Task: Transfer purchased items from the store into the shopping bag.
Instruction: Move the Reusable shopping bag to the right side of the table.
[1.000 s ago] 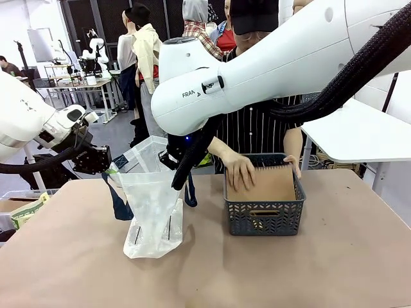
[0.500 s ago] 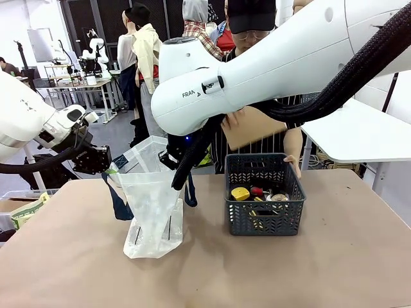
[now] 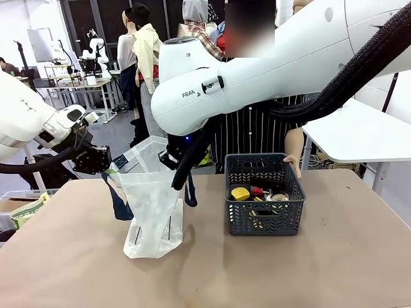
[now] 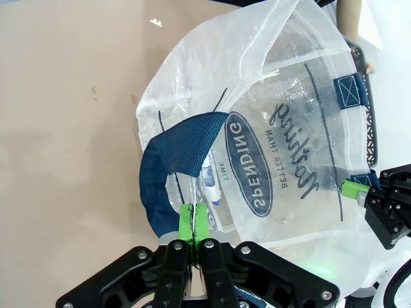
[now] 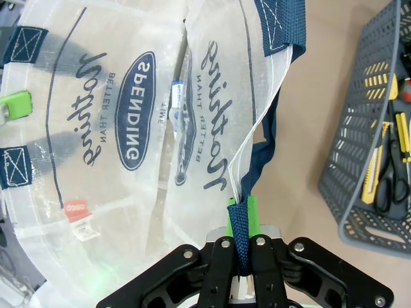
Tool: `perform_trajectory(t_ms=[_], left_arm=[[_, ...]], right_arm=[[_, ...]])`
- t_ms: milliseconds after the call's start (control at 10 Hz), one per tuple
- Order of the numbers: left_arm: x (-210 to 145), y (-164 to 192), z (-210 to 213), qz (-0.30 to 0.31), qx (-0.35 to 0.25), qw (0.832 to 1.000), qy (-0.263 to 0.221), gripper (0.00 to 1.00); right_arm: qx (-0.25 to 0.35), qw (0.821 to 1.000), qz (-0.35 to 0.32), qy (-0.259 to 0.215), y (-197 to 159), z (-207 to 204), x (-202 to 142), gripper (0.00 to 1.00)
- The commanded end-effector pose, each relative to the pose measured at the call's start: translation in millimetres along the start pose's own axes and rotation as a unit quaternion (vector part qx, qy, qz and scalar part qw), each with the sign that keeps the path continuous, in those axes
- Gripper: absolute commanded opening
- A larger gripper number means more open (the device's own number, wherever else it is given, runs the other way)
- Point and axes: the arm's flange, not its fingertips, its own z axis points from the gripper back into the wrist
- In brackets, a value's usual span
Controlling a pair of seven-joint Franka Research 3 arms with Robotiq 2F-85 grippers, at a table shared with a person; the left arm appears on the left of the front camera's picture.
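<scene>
left gripper (image 4: 193, 221) and right gripper (image 5: 243, 215) each pinch the rim of the shopping bag (image 3: 153, 212), its mouth held wide on the worktop (image 3: 334, 269); purchased items (image 3: 255, 192) lie in the grey basket (image 3: 264, 221).

I find the shopping bag (image 3: 153, 212) translucent, crinkled, glossy plastic film; its navy handles (image 4: 180, 144) coarse woven webbing; basket (image 3: 264, 220) matt grey moulded plastic; table (image 3: 334, 269) smooth, matt

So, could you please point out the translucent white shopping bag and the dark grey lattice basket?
translucent white shopping bag (image 3: 154, 215): front view, its front wall.
dark grey lattice basket (image 3: 286, 218): front view, near wall.
</scene>
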Motion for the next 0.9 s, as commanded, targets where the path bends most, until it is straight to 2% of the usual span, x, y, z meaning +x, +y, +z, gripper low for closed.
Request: perform_trajectory(t_ms=[0,800], left_arm=[[-0.8,0.6,0.6,0.003,0.002,1.000,-0.004,0.00],[-0.8,0.6,0.6,0.003,0.002,1.000,-0.004,0.00]], right_arm=[[-0.002,1.000,0.001,0.002,-1.1,-1.2,-1.8,0.00],[-0.002,1.000,0.001,0.002,-1.1,-1.2,-1.8,0.00]])
